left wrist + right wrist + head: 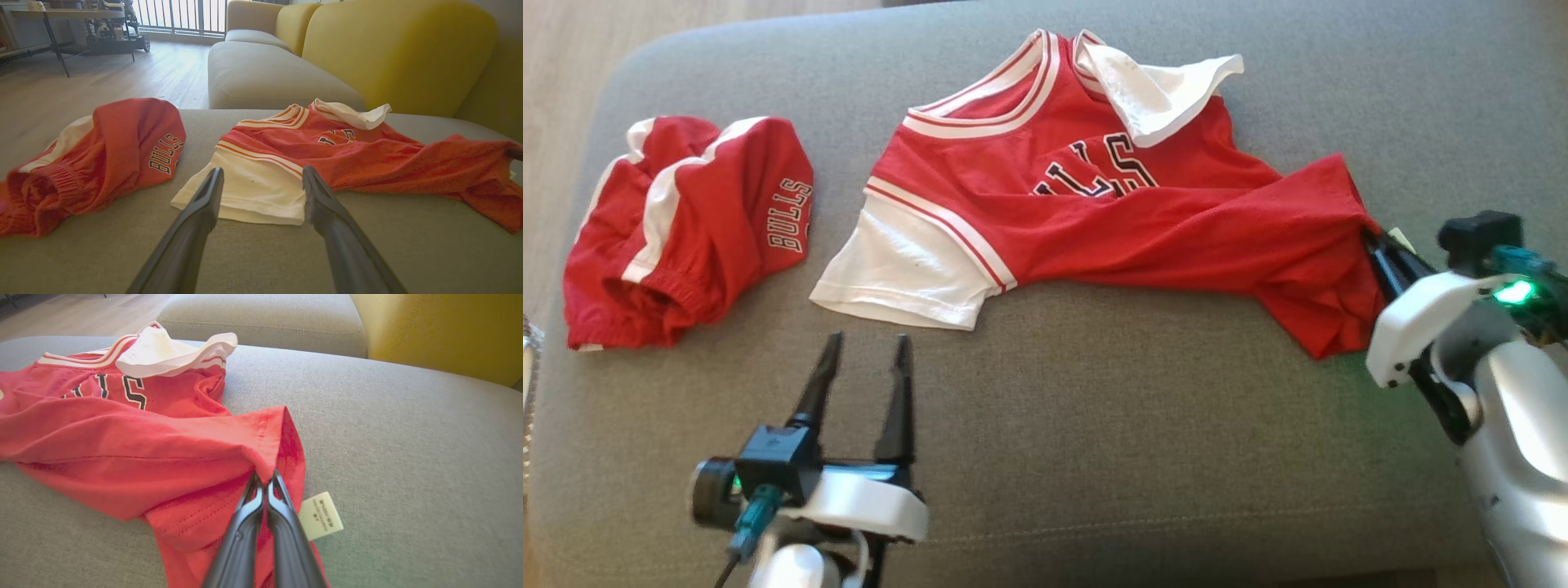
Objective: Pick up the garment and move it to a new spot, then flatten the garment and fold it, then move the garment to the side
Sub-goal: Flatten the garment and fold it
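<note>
Red shirt (1094,204): rumpled on the grey sofa seat (1094,425), beside the red shorts (686,229).
Right gripper (265,476): pinched tight on the shirt's bottom edge.
Left gripper (869,338): wide open, holding nothing, near the white sleeve (907,269).

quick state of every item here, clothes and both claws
jersey, crumpled, far sleeve flipped over, hem corner pinched
shorts, bunched in a heap, untouched
left claw, open, empty, short of the near white sleeve
right claw, shut on the jersey hem
care label, lying flat beside the right claw
</note>
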### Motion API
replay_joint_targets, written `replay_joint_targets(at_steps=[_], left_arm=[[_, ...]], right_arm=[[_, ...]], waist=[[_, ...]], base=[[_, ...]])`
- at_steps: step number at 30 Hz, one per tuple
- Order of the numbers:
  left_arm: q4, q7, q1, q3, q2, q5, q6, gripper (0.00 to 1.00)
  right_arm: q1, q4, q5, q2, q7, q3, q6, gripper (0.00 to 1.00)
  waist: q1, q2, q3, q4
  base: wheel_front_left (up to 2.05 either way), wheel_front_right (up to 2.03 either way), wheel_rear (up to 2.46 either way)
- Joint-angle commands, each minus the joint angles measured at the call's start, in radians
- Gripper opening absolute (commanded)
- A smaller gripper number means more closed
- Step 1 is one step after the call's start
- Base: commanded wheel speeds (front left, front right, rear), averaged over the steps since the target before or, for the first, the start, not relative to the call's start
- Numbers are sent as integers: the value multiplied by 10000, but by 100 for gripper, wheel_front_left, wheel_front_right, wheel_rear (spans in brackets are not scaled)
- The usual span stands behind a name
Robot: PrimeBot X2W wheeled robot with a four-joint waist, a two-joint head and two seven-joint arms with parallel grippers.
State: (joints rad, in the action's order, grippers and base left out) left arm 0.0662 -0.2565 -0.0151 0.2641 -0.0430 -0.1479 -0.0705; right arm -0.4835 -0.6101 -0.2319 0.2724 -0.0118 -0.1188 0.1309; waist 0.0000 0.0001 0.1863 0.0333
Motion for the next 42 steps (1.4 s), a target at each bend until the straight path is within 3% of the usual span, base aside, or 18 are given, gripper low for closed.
replay_joint_targets(at_steps=[1, 6, 11, 15, 21, 23, 24, 32, 36, 37, 40, 42], left_arm=[[-166, -53, 455, -486, -85, 157, -32, 100], [914, -53, 1444, -1198, -326, 853, -665, 100], [3129, -21, 2830, -1573, -551, 520, -355, 100], [4916, 423, 3786, -1751, -796, 421, -371, 100], [5731, 872, 4011, -1867, -730, 158, -494, 100], [5811, 907, 3969, -1855, -704, 60, -420, 24], [5897, 993, 3941, -1847, -698, 7, -370, 0], [5282, 1399, 3610, -2112, -458, -957, 131, 0], [3736, 1494, 3372, -2811, -177, -3081, 1127, 0], [2720, 1721, 3424, -3092, -120, -4309, 1462, 0], [1034, 2309, 3816, -3488, -88, -6250, 1657, 0], [96, 2812, 4295, -3806, -82, -7369, 1457, 0]], right_arm=[[192, 525, -36, 177, -8, -23, -2, 0], [940, 2123, 67, 139, -584, 247, -2, 0], [1266, 3455, 156, -187, -1111, 363, -2, 0], [1371, 3911, 269, -392, -1361, 399, -2, 0], [1519, 4180, 403, -498, -1471, 628, -2, 0], [1583, 4232, 499, -489, -1488, 658, -2, 0], [1606, 4251, 518, -497, -1499, 636, -2, 0], [1603, 4435, 432, -522, -1500, 754, -2, 0], [1597, 4726, -638, -810, -1422, 1155, -2, 0], [1515, 5003, -1412, -881, -1487, 1361, -2, 0], [1145, 5507, -2245, -730, -1540, 1602, -2, 0], [767, 5737, -2460, -503, -1615, 1612, -2, 0]], waist=[[0, -1, 81, -57], [0, -1, 605, -335], [0, -1, 1215, -569], [0, -1, 1468, -779], [0, -1, 1475, -908], [0, -1, 1452, -910], [0, -1, 1442, -915], [0, -1, 1221, -824], [0, -1, 825, -690], [0, -1, 566, -623], [0, -1, 139, -587], [0, -1, -121, -616]], base=[[0, 0, 0], [0, 0, 0], [0, 0, 0], [0, 0, 0], [0, 0, 0], [0, 0, 0], [0, 0, 0], [0, 0, 0], [0, 0, 0], [0, 0, 0], [0, 0, 0], [0, 0, 0]])
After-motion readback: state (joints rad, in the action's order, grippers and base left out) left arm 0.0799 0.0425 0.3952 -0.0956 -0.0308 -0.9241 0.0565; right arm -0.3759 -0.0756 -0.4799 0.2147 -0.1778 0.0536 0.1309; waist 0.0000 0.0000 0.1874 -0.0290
